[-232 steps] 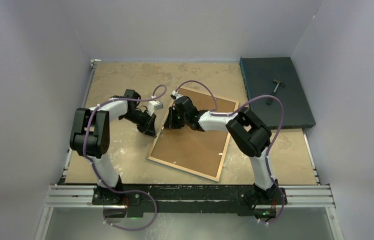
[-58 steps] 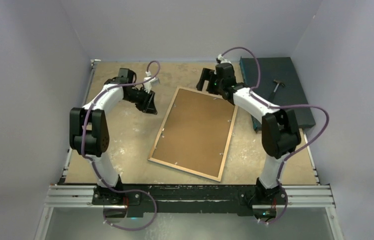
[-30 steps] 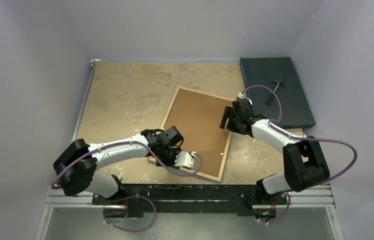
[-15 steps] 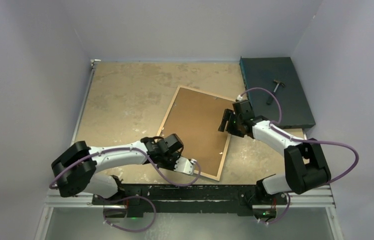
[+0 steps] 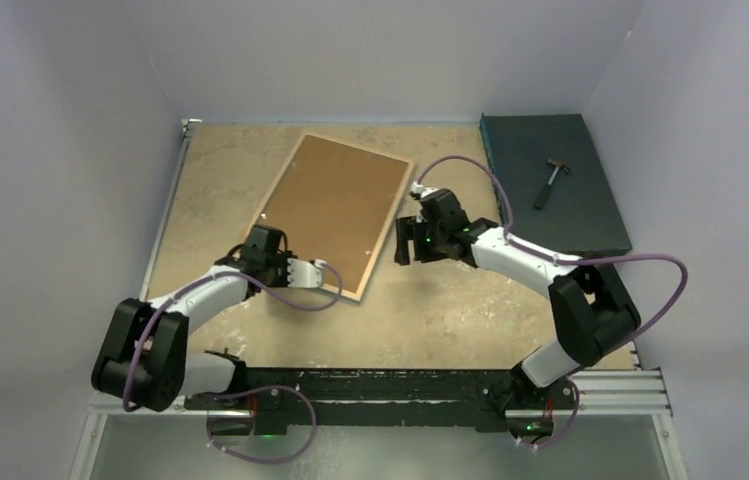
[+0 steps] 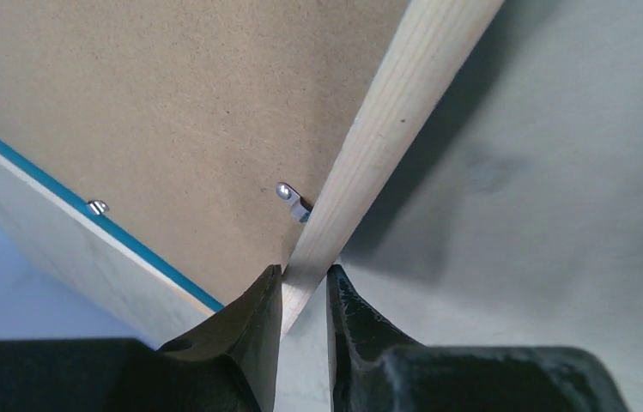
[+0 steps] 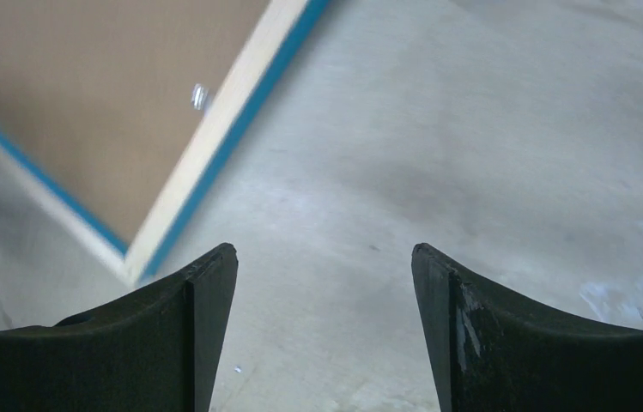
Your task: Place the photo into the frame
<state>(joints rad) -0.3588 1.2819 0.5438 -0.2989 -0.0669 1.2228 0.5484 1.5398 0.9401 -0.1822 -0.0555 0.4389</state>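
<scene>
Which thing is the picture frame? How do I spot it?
Look at the sandy table, a bit left of its middle. The frame is the big rectangle there, brown in the middle with a pale wood rim, its near edge pinched by the left hand. The other big flat thing, the slab at the far right, is dark and carries a small hammer.

The right gripper (image 7: 324,257) stands spread over bare table (image 7: 472,137), free ahead and rightward; only the frame (image 7: 230,99) corner intrudes ahead-left. The left gripper (image 6: 302,273) pinches the frame's wooden edge: backing board (image 6: 172,103) blocks its left, and open table lies on its right.
</scene>
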